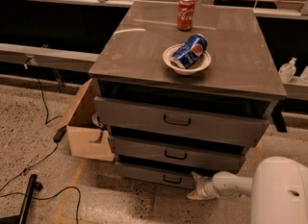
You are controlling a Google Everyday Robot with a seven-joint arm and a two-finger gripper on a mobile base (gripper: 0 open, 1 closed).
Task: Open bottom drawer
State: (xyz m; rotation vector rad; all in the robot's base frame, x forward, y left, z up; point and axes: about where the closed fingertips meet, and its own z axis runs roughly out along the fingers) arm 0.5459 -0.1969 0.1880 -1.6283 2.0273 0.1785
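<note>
A: Black bar (26, 196) at the bottom left is getting cut off by the frame edge, so I can't identify it. Cables (44, 107) are trailing over the floor (29, 146) beside it.

B: Cardboard box (84, 134) next?

A: Yes, it's sitting against the left side of the cabinet (240, 69), and its contents are hiding in shadow. Moving right, the bottom drawer (144, 172) is sitting lowest of three, tucked under the middle drawer (144, 147). Only a thin strip of its front is showing, with a small dark handle (172, 179).

B: Gripper?

A: The gripper (194, 188) is hovering low at that drawer front, just right of the handle, and it's covering the drawer's right end. I can't tell whether it is open or closed, or whether it is touching the front. The pale arm (231, 183) is running back to the white robot body (281, 194), which is getting cropped at the bottom right corner.

B: Surface and room, quickly.

A: The floor is showing up speckled, with an orange tape line (67, 196) on the left. The cabinet's grey top is carrying a white bowl (185, 70) with a blue can (188, 51) lying on its side in it. A red can (186, 13) is standing upright behind, apart from the bowl. The top drawer (139, 115) is sitting under a dark gap. A grey rail (43, 55) is running behind on the left, and a clear bottle (287, 69) is standing far right, just past the cabinet's edge.
</note>
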